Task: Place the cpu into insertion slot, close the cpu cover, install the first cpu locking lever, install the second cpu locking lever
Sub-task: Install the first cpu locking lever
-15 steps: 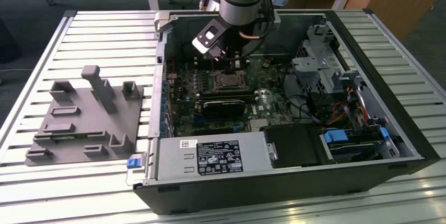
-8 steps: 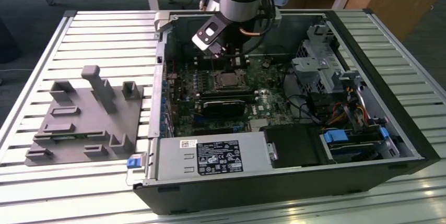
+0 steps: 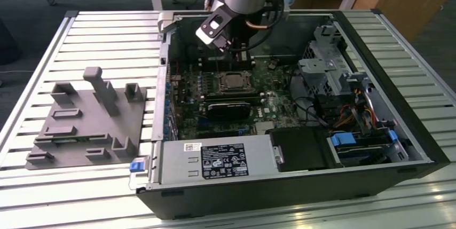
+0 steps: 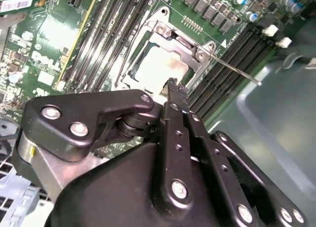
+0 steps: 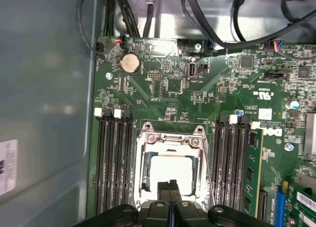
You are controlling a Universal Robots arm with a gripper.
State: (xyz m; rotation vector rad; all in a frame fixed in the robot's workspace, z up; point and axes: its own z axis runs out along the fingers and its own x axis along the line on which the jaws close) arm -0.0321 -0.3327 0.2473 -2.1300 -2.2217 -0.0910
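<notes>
The cpu (image 5: pixel 170 170) shows its dull silver top in the insertion slot (image 5: pixel 144 163) on the green board. The silver cpu cover (image 5: pixel 170 137) lies down around it, the chip showing through its window. In the second wrist view the cpu (image 4: pixel 158 66) sits inside the cover (image 4: pixel 170 32); one thin locking lever (image 4: pixel 237 70) sticks out over the memory slots, and another (image 4: pixel 124 52) runs along the opposite side. My gripper (image 5: pixel 170 186) is shut with nothing between its fingers, its tips (image 4: pixel 173 84) just above the chip's near edge. The exterior view has the gripper (image 3: pixel 237 57) inside the case over the socket (image 3: pixel 232 81).
Long black memory slots (image 5: pixel 113 163) flank the socket on both sides. A black graphics card (image 3: pixel 228 107) lies just in front of it, and a power supply (image 3: pixel 213 159) beyond that. Drive bays and cables (image 3: pixel 356 111) fill the case's right. A grey fixture (image 3: pixel 85 117) sits outside, left.
</notes>
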